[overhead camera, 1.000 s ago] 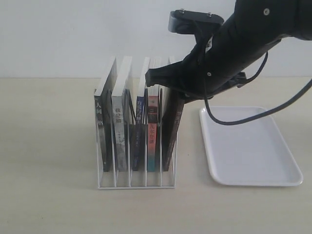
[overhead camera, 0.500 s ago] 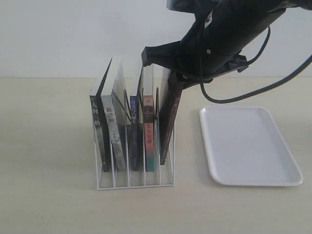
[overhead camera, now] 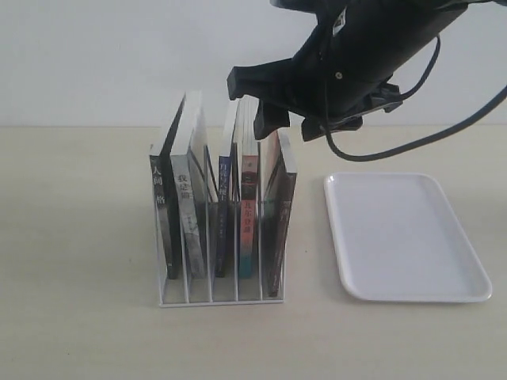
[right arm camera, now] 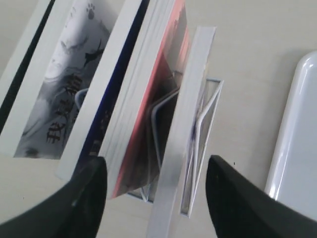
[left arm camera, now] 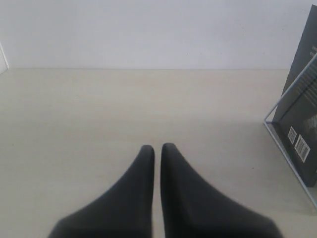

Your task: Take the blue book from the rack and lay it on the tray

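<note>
Rack (overhead camera: pixel 214 299) holds five standing books (overhead camera: pixel 190 214), blue book (overhead camera: pixel 223 207) included, directly beneath the spread right fingers (right arm camera: pixel 237 201); left fingers (left arm camera: pixel 141 198) pressed together over counter (left arm camera: pixel 74 109)

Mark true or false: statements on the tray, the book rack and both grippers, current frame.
1. A book lies on the flat white plastic tray. False: nothing lies on it.
2. The right gripper is open above the white wire book rack. True.
3. The thin dark blue paperback stands in the rack. True.
4. The left gripper grips a book. False: it is shut on nothing, over the beige table.
</note>
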You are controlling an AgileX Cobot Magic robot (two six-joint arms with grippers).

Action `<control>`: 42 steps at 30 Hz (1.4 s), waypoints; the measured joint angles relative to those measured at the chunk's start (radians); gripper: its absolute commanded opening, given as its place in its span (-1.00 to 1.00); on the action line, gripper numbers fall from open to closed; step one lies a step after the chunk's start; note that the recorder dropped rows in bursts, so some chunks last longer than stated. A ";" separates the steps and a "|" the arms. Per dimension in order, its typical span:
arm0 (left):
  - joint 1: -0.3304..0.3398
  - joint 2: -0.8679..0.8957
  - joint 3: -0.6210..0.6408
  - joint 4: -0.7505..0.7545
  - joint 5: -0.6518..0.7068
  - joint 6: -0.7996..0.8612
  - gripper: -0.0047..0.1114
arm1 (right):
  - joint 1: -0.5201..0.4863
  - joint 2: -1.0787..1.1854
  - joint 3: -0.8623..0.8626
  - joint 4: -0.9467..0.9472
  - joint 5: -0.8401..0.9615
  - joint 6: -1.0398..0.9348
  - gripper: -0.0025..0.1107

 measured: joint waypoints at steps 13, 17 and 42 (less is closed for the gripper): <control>0.000 0.000 0.000 0.000 0.000 0.000 -0.85 | 0.000 -0.031 -0.077 0.002 0.048 -0.026 0.00; 0.000 0.000 0.000 0.000 0.000 0.000 -0.85 | 0.000 -0.052 -0.143 0.023 0.134 -0.032 -0.29; 0.000 0.000 0.000 0.000 0.000 0.000 -0.85 | 0.357 0.137 -0.251 -0.131 0.027 0.084 -0.01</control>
